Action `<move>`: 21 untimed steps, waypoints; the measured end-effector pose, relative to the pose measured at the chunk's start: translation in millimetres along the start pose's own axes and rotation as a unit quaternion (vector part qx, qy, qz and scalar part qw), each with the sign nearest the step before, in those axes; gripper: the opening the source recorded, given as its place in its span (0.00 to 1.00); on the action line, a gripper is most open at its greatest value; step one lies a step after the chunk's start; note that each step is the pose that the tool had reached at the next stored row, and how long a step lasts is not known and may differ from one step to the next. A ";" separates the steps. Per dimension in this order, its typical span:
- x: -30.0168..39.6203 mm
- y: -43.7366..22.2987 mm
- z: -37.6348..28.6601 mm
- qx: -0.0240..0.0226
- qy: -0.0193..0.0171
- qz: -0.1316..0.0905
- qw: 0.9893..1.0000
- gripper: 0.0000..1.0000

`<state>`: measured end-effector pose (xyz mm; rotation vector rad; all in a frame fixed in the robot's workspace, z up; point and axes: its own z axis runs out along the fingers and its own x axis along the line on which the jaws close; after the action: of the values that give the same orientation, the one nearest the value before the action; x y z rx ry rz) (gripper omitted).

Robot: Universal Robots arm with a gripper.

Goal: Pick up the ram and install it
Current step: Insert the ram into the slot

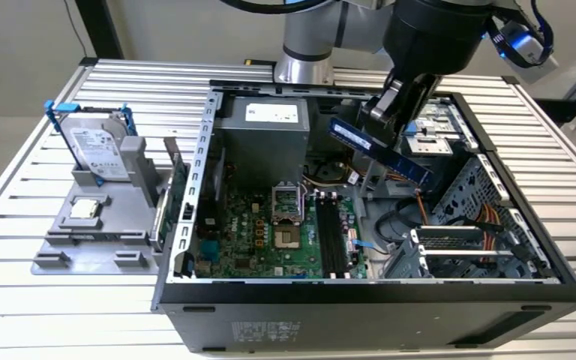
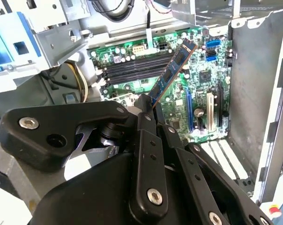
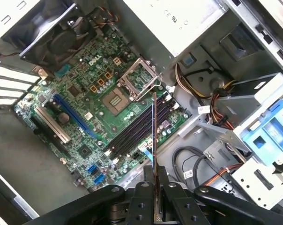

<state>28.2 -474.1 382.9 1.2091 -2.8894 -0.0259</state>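
I see the ram [image 1: 380,154] clamped between the jaws of the gripper [image 1: 380,124]. In the second wrist view, most of the stick [image 2: 172,75] juts out past the fingertips [image 2: 142,105]. In the first wrist view I see it edge-on [image 3: 154,131], at an angle to the dark memory slots [image 3: 134,131]. In the exterior view it hangs tilted in the air above the open computer case [image 1: 368,307], clear of the green motherboard [image 1: 258,232]. Well apart, on the exterior view's left, the hard drive [image 1: 98,150] stands in a grey holder [image 1: 88,251].
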 end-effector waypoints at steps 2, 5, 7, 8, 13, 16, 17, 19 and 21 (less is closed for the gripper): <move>0.0 0.0 0.0 0.000 0.000 0.008 1.000 0.00; -0.1 -0.1 0.0 0.000 0.000 0.019 1.000 0.00; -0.1 -0.1 0.0 0.000 -0.001 0.028 1.000 0.00; -0.1 -0.1 0.0 0.000 -0.001 0.032 0.999 0.00; -0.1 -0.1 0.0 0.000 -0.001 0.054 0.999 0.00; -0.1 -0.1 0.0 0.000 -0.001 0.068 0.998 0.00; -0.1 -0.1 0.0 0.000 -0.001 0.073 0.997 0.00; -0.1 -0.1 0.0 0.000 -0.002 0.082 0.997 0.00; -0.1 -0.1 0.0 0.000 -0.002 0.092 0.996 0.00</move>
<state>28.3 -474.1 382.9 0.9376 -2.9902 -0.0271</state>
